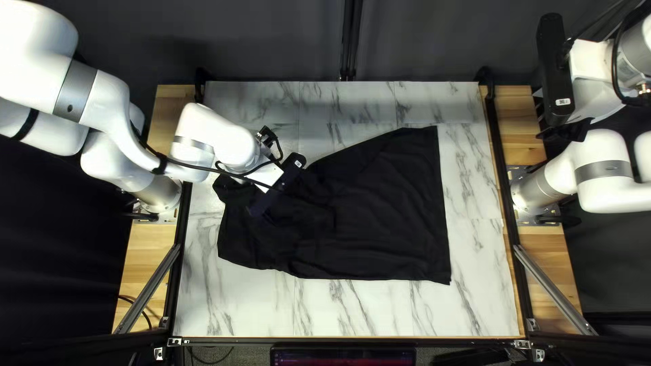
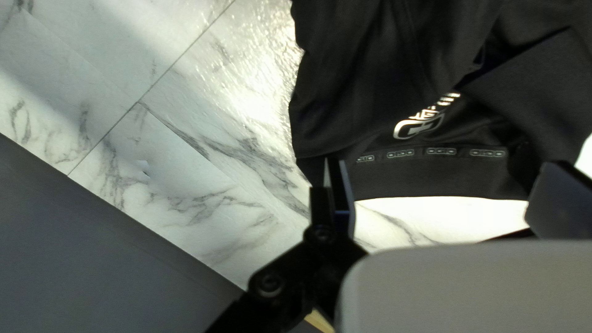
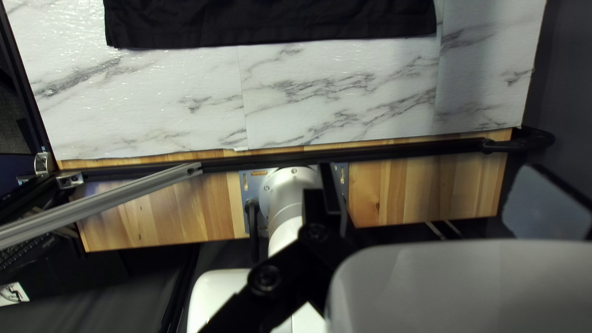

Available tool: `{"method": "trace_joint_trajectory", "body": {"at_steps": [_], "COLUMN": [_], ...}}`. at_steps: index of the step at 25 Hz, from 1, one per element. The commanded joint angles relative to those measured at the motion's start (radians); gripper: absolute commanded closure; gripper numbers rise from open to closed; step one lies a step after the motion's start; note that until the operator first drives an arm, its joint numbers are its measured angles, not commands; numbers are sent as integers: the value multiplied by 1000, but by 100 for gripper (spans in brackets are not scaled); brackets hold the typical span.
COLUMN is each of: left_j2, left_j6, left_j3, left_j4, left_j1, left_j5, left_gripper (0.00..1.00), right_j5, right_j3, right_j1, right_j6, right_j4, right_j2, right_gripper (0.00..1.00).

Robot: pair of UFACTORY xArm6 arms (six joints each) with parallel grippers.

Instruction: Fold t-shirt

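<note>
The black t-shirt [image 1: 380,203] lies spread across the table, its straight edge toward the right of the top left view and its narrower, bunched part at the left. My left gripper [image 1: 261,205] is over that bunched part. In the left wrist view, the left gripper [image 2: 441,191] stands open above the edge of the shirt [image 2: 376,80], where pale print and a collar-like band show. High at the right of the top left view, my right gripper [image 1: 568,130] is away from the cloth. The right gripper [image 3: 441,197] is open in its wrist view, the shirt [image 3: 271,21] ahead of it.
The marble-patterned table [image 1: 366,308] shows around the shirt. Black rails [image 1: 498,163] run along its sides, with silver bars [image 1: 556,291] slanting near the front corners. Wooden boards [image 3: 425,185] and my right arm's base lie beneath the right gripper.
</note>
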Motion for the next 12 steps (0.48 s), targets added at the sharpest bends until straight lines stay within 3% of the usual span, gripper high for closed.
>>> {"method": "trace_joint_trajectory", "body": {"at_steps": [1, 6, 12], "left_j2": [-18, -28, 12], "left_j6": [30, 103, 114], "left_j3": [62, 136, 143], "left_j4": [4, 81, 120], "left_j1": [41, 99, 110], "left_j5": [-83, -232, -314], "left_gripper": [0, 0, 0], "right_j5": [0, 0, 0], "right_j3": [0, 0, 0], "right_j1": [0, 0, 0], "right_j6": [0, 0, 0], "right_j4": [0, 0, 0], "right_j2": [0, 0, 0], "right_gripper": [0, 0, 0]}}
